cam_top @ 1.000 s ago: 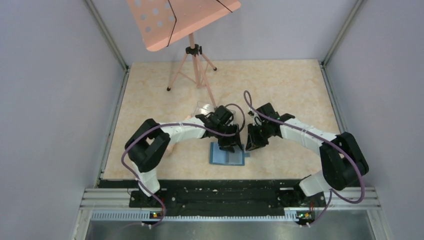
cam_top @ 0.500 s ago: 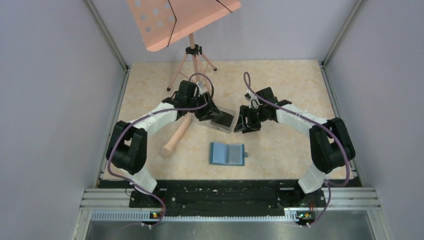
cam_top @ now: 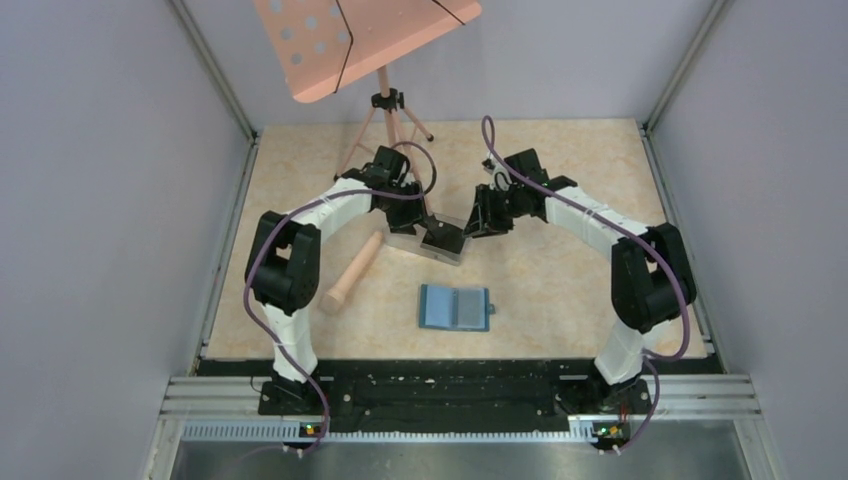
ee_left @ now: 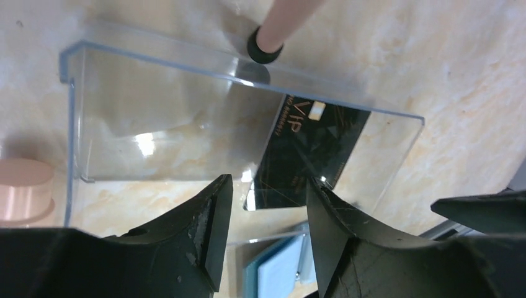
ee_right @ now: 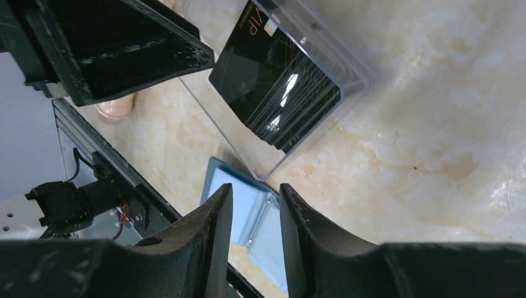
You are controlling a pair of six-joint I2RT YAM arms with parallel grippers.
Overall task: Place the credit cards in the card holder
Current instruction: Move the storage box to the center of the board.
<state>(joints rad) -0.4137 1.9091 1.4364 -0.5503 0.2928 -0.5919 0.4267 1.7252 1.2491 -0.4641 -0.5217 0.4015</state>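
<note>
Your left tool [ee_left: 268, 183] hangs over the clear box [ee_left: 155, 124], fingers apart and empty; the right tool [ee_right: 255, 189], just beside, is narrowly parted, empty too; the black cards [ee_left: 310, 149] lie stacked in the box's right end; the wallet [cam_top: 455, 308] lies open on the surface [cam_top: 560, 290], well apart. Pick-up is the step, I judge; next, reach inside onto a card edge; walls crowd you, open surface lies beyond.

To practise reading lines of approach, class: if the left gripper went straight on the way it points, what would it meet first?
Probably the credit cards in the clear plastic box, straight ahead of the open left gripper; a box wall may come first, depth is unclear.
</note>
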